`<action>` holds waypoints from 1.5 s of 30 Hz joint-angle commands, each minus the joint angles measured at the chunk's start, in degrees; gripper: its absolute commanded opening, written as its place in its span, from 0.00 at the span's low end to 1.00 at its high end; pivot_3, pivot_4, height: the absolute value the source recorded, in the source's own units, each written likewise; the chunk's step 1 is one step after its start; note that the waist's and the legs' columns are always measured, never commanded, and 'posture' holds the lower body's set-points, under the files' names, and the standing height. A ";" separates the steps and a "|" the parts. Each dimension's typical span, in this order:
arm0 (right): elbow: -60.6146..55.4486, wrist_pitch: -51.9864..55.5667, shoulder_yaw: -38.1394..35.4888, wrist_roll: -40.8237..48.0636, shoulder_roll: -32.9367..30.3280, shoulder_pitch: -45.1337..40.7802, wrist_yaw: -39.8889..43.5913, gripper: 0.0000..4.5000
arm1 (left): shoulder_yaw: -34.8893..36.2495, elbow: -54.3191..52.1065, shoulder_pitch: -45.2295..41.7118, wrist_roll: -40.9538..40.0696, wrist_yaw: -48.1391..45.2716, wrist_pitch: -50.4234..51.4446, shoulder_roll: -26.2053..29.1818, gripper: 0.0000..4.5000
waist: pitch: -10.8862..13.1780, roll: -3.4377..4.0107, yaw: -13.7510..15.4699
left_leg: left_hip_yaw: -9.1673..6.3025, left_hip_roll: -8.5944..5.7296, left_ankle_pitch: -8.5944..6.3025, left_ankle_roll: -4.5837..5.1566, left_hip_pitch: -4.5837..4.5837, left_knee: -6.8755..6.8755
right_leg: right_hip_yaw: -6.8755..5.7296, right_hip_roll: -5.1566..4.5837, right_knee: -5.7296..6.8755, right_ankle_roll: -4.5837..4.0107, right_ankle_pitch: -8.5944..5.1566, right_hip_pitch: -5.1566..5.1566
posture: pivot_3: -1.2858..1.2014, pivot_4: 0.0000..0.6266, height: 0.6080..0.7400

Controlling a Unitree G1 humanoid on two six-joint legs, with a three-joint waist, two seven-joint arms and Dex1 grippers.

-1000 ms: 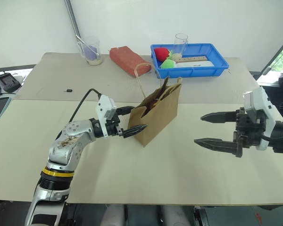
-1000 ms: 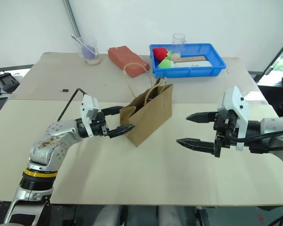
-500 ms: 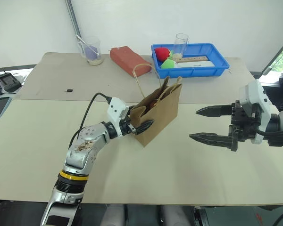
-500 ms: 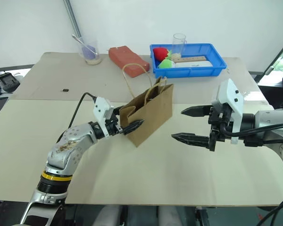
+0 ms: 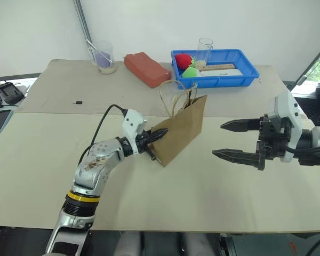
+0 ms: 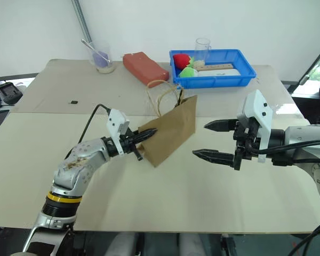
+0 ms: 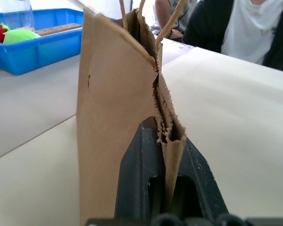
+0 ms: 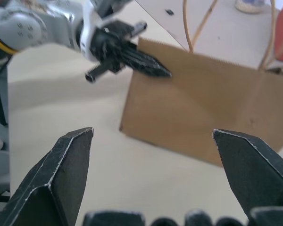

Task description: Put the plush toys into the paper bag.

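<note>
Near the middle of the pale surface (image 5: 213,202) stands the brown paper bag (image 5: 182,133), leaning, its mouth pressed flat and its two twine handles (image 5: 176,96) rising from the top edge. The plush toys can be made out. The left hand (image 5: 159,135) is clamped on the bag's side edge, below the upper corner, at the robot's left, its black fingers (image 7: 146,179) pinching the paper between them, as the left wrist view shows close up. To the right of the bag, apart from it, the right hand (image 5: 237,140) hovers above the surface with its two fingers spread wide, pointing toward the bag and holding nothing. Behind the bag, on the far surface, lie a reddish brick-shaped block (image 5: 146,68), a blue tray (image 5: 240,74) holding red and green round items and a clear glass (image 5: 204,50), and a plastic beaker (image 5: 102,56).
</note>
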 commanded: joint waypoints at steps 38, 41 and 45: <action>3.98 -7.38 -14.08 -6.65 -8.38 12.82 10.62 1.00 | 6.58 1.71 -4.68 -1.68 -31.24 -3.74 21.63 1.00 | 0.00 0.01 -0.46 | 0.02 0.11 -0.01 0.01 0.04 0.02 | 0.02 0.05 0.02 0.05 -0.03 0.01 | 0.52 0.24 1.00; 7.45 -8.89 -11.75 -7.56 -11.32 10.05 14.24 1.00 | 10.05 -1.86 -2.25 1.48 -25.06 -2.15 26.16 1.00 | 0.00 0.01 -0.36 | 0.04 0.12 -0.01 0.01 0.06 0.03 | 0.02 0.05 0.00 0.05 -0.03 0.03 | 0.52 0.24 1.00; 12.76 -12.09 -9.07 -9.49 -14.82 6.87 18.67 1.00 | 14.76 -8.32 3.87 -1.18 -23.81 1.92 31.24 1.00 | 0.01 0.01 -0.26 | 0.05 0.19 -0.02 0.03 0.06 -0.01 | 0.00 0.04 -0.05 0.05 -0.03 0.03 | 0.52 0.24 1.00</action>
